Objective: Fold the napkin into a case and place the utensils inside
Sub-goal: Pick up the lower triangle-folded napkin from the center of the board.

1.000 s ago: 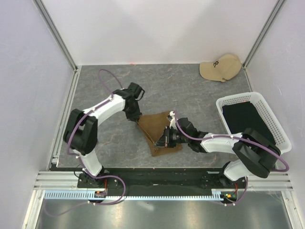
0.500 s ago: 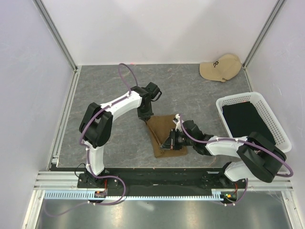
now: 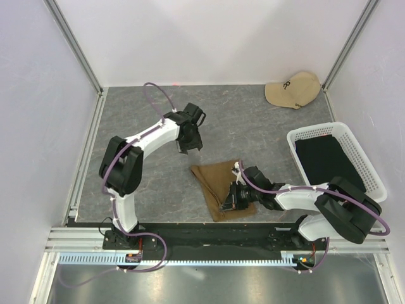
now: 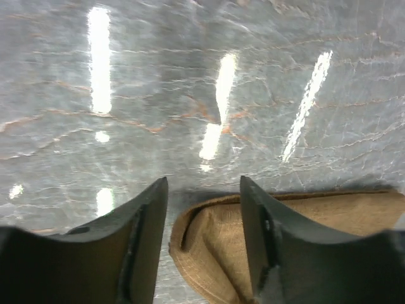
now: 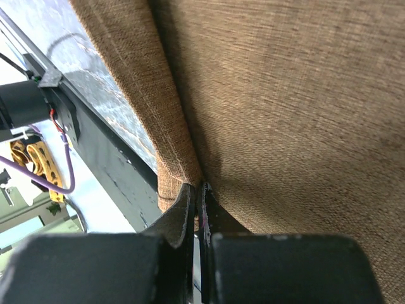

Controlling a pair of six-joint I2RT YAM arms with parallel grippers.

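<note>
**Operator:** What are my jaws doing?

**Spotter:** Your right gripper (image 5: 197,190) is closed tight, and its tips pinch a folded ridge of the napkin (image 5: 285,95). Your left gripper (image 4: 204,190) stands open with nothing between its fingers. Under the gap you see only bare table (image 4: 190,76) and the rounded edge of the cloth.

**Operator:** Where does the napkin lie from each?

**Spotter:** From above, the napkin (image 3: 218,183) lies at about five o'clock from your left gripper (image 3: 192,145), close by but apart from it. Your right gripper (image 3: 229,201) sits on the cloth's near half, and most of the cloth spreads from it toward eleven and twelve o'clock.

**Operator:** How does it look?

**Spotter:** It is olive-brown, matte and coarsely woven. It is folded into a rough, slanted four-sided shape, about as wide at the near edge as at the far edge, with a doubled fold down its left side.

**Operator:** What has changed?

**Spotter:** Half a second ago your left jaws were shut at the cloth's far-left corner. They have since let go and drawn off toward eleven o'clock. The cloth now sits slightly nearer you. The cap (image 3: 293,88) at two o'clock and the basket (image 3: 316,130) at three have not moved.
</note>
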